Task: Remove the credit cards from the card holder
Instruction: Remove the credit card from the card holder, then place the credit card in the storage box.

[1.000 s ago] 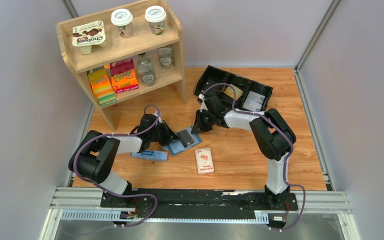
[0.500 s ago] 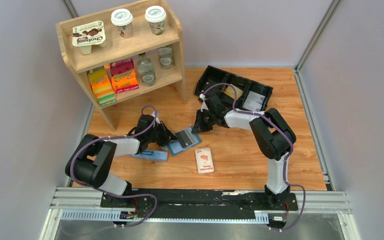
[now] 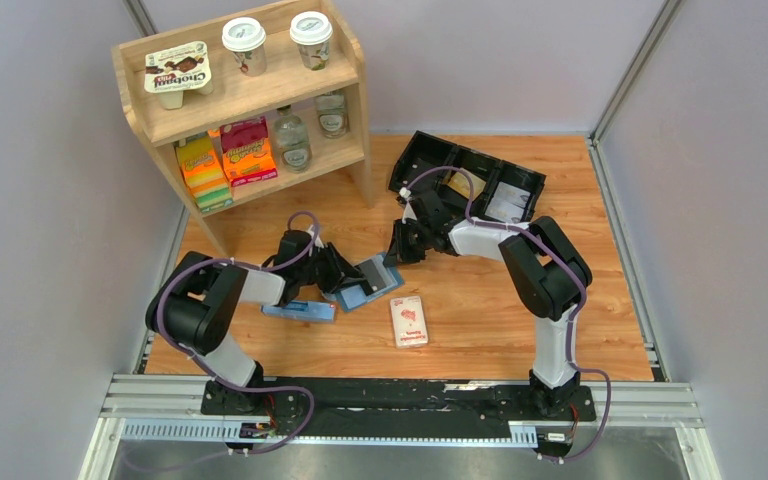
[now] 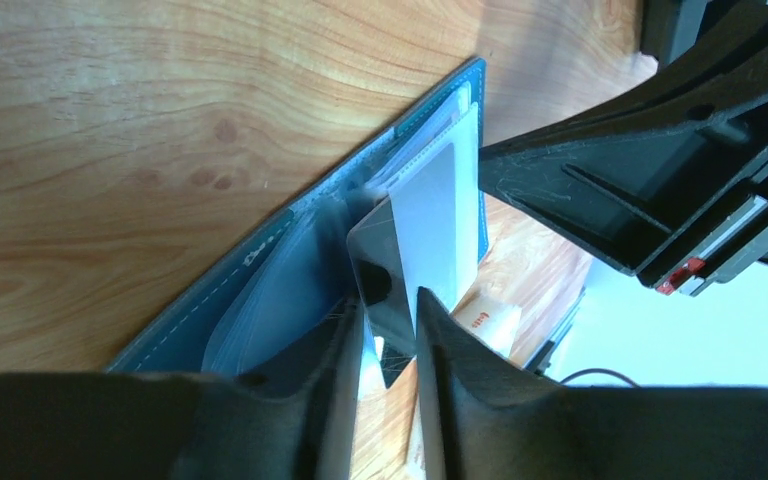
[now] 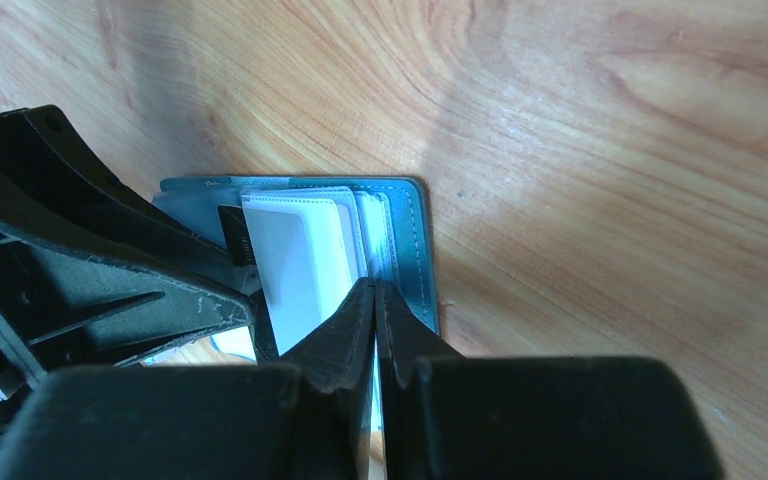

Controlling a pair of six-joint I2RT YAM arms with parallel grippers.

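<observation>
I see the card holder (image 3: pixel 355 296) lying open mid-way across the wood-grain table (image 3: pixel 490 320). Grey walls close it in, with a wooden shelf (image 3: pixel 160 112) far left and a black tray (image 3: pixel 430 160) at the far side. My left gripper (image 3: pixel 338 275) stands spread around a dark grey card (image 4: pixel 380 290). My right gripper (image 3: pixel 397 256) is pressed together at the holder's far edge.

A wooden shelf unit (image 3: pixel 270 90) and a black tray (image 3: pixel 415 155) are set at the back of the worktop (image 3: pixel 480 330); the card holder (image 3: pixel 352 296), a pale blue box (image 3: pixel 300 311) and a white pack (image 3: pixel 409 320) are laid nearer.
</observation>
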